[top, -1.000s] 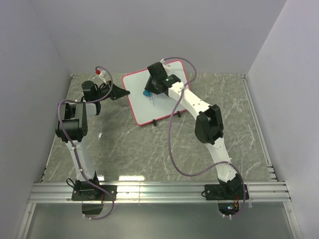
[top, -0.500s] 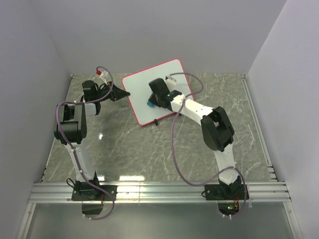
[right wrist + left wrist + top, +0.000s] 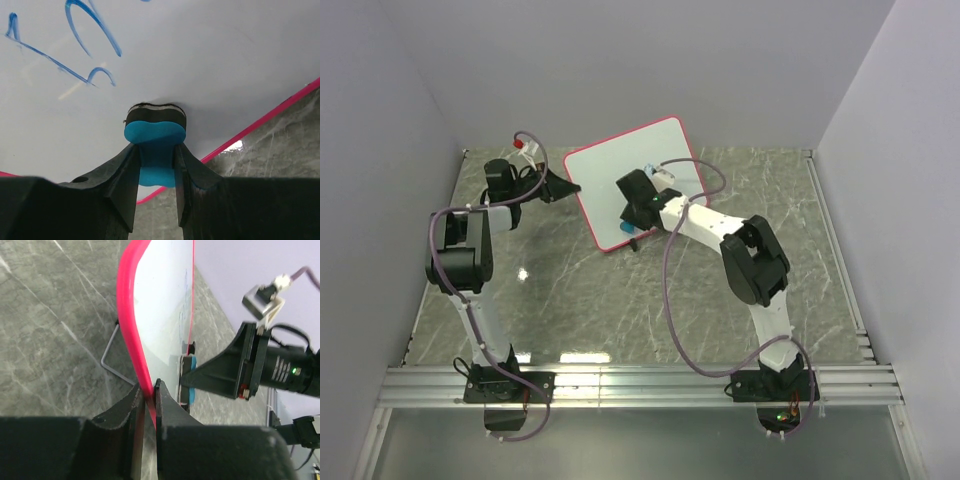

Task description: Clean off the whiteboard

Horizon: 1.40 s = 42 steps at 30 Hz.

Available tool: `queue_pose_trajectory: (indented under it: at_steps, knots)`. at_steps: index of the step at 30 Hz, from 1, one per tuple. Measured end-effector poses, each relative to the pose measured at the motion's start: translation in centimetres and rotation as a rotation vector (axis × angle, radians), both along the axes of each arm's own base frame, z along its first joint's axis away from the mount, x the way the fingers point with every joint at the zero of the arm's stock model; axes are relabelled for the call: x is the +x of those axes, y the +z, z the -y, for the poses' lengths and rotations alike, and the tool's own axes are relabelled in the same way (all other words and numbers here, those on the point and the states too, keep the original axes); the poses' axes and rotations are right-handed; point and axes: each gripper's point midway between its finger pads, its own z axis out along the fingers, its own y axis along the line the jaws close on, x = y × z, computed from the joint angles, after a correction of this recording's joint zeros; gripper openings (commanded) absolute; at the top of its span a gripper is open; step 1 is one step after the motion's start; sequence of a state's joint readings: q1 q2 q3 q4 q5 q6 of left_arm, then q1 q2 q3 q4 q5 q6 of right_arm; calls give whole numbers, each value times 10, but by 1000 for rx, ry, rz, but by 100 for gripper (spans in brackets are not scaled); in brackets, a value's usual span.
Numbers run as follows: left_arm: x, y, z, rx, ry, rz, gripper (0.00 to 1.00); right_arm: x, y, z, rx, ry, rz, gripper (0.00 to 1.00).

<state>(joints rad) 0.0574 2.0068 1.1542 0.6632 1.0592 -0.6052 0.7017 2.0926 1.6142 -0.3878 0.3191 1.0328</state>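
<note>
Two arms on one whiteboard [image 3: 605, 180], propped tilted at the far middle of the table [image 3: 570, 300].
Left gripper [image 3: 150, 389] pinches its pink frame [image 3: 127, 315] (the top view shows that, as does its wrist cam); right gripper [image 3: 155, 150] clamps a blue eraser [image 3: 155, 134] against the board, blue scribbles [image 3: 82, 27] clear on that cam, not from above.

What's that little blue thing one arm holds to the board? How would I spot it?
Find the pink-framed whiteboard standing far back on the table. Near its lower edge, jaws of the right arm pinch an eraser: the only solid blue block, dark pad against the white.
</note>
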Motion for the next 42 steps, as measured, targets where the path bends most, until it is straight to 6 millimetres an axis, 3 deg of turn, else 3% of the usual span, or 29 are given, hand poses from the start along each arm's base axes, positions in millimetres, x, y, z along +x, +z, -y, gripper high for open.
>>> queue_pose_trajectory:
  at_steps: [4,11,15,18,21,28,30,39,42]
  knots:
    - [0,-1,-2,29,15,0,0,22,16,-5,-7,12,2,0]
    - [-3,-2,1,69,15,3,0,105,88,-22,162,-30,234,0]
    - [-5,-4,3,88,15,-9,0,126,102,-26,205,-43,310,0]
    - [-5,-6,2,95,16,-23,0,127,99,-26,208,-43,320,0]
    - [-6,-5,3,100,10,-27,0,114,91,-19,234,-58,340,0]
    - [-7,0,8,101,-11,-10,0,28,10,34,148,-114,165,0]
    - [-8,2,9,100,-15,-7,0,12,-7,42,131,-126,128,0]
    - [-8,3,9,106,-15,5,0,22,-2,41,75,-128,102,0]
    - [-7,2,8,114,-7,9,0,47,18,31,59,-130,118,0]
